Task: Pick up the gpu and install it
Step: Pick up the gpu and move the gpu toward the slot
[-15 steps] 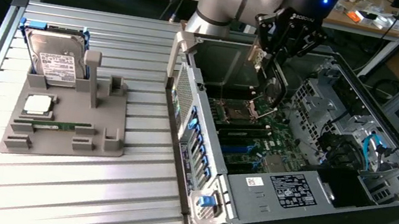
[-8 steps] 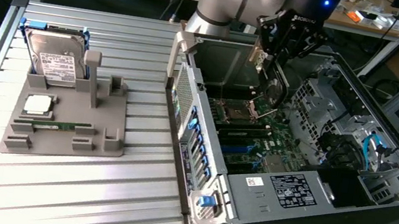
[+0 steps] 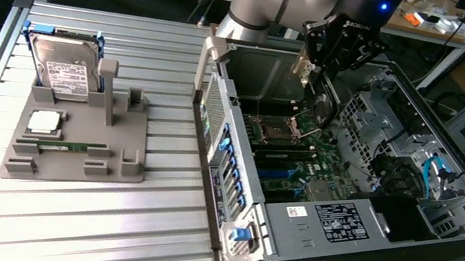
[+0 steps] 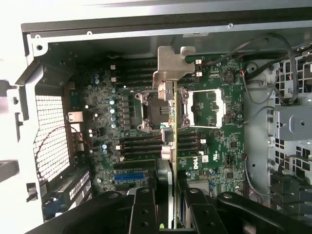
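As the fingers (image 4: pixel 144 209) of the gripper (image 4: pixel 169 200) clamp the gpu (image 4: pixel 173 112) edge-on over the motherboard (image 4: pixel 219 141) inside the open case (image 4: pixel 122 46), its long axis runs straight out from them, bracket (image 4: pixel 171 63) end farthest.

A holder (image 3: pixel 128 169) lay on the desk (image 3: pixel 58 229) at the exterior view's left, with the case (image 3: pixel 215 110) near it on the exterior view's right. On the holder, the drive (image 3: pixel 65 69) stood at the far end. The CPU (image 3: pixel 45 120) lay before the drive, and the RAM (image 3: pixel 71 146) lay before the CPU. The board (image 3: pixel 303 159) lay inside the case. The gpu (image 4: pixel 171 73) sat edge-on between the jaws, above the board and over the CPU socket, its bracket end farthest from the jaws.
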